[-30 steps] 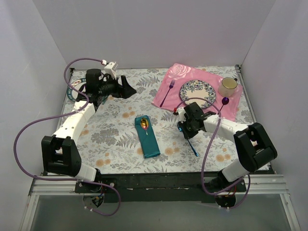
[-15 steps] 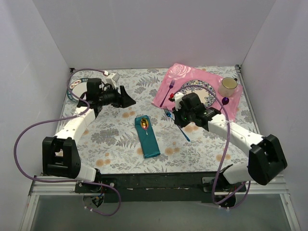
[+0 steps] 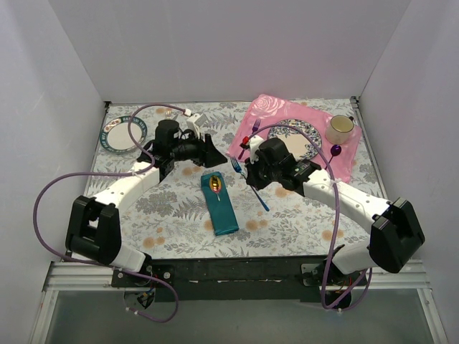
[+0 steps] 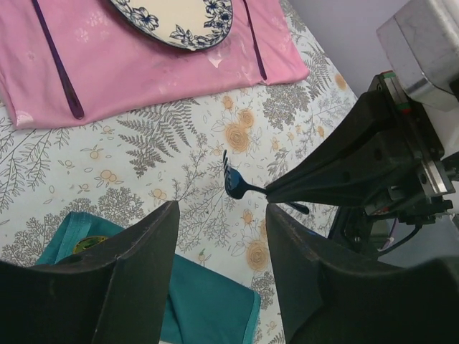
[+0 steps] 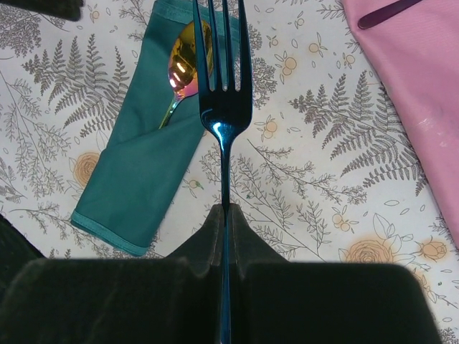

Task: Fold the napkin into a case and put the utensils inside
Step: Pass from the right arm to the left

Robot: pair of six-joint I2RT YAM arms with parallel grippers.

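1. Floral tabletop: pink placemat is laid at far-right corner.
2. Teal case is laid lengthwise nr centre, toward near edge.
3. L gripper: jaws are held apart above case's far end.
4. R gripper: jaws are clamped on blue fork, tines pointed to far edge, just right of case.
5. Gold-pink spoon is tucked in case, bowl showing.
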